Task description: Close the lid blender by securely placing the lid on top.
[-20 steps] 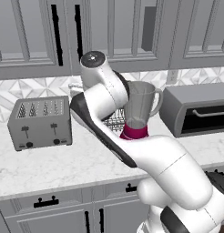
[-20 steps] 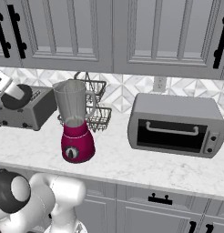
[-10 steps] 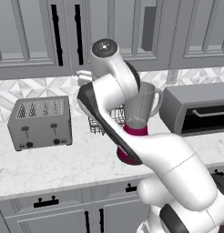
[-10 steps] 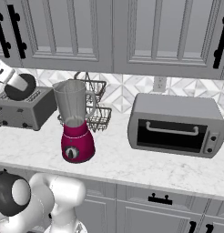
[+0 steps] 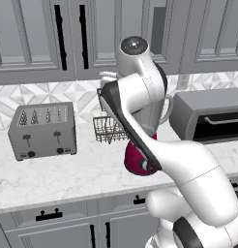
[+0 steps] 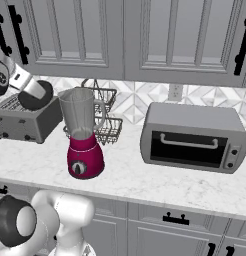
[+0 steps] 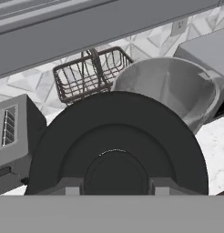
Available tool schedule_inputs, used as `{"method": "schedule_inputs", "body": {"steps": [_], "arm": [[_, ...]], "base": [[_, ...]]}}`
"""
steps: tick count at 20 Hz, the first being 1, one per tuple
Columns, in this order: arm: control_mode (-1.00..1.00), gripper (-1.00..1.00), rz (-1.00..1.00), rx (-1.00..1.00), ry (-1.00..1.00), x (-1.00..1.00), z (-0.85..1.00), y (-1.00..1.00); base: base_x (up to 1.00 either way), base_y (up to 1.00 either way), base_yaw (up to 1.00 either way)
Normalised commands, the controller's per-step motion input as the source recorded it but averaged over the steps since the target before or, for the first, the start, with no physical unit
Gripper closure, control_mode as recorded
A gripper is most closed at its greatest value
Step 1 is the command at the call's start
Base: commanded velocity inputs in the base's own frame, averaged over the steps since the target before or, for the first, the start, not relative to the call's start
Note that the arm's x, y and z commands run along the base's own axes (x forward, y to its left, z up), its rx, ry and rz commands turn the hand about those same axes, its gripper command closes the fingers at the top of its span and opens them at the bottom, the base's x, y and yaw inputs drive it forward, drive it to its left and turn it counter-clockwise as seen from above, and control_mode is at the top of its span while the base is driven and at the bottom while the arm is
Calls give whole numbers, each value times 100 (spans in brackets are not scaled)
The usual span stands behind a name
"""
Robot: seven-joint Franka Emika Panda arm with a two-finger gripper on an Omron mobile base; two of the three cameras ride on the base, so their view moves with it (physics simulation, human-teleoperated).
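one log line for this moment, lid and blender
phase: carrying lid to blender | gripper: shut on lid | lid: raised near toaster, left of jar | blender: jar open, on counter | lid not yet on

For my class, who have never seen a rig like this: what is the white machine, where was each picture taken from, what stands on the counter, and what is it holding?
It is a simulated robot arm on a mobile base in a kitchen. Two cameras ride on the base, behind the arm to its left and right. The third sits on the hand and looks along the gripper.

On the counter stand a toaster, a wire basket, a toaster oven and the blender, whose jar is open.

The gripper is shut on the lid, a black disc, held in the air near the open jar.
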Motion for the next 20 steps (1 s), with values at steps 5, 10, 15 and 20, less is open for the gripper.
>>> {"method": "schedule_inputs", "body": {"steps": [5,10,15,20], "arm": [[-100,100,0,0,0,2,0,-49],[-100,100,0,0,0,10,0,-43],[-100,100,0,0,0,28,0,-36],[-100,100,0,0,0,34,0,-21]], "base": [[0,0,0],[0,0,0],[0,0,0],[0,0,0]]}}
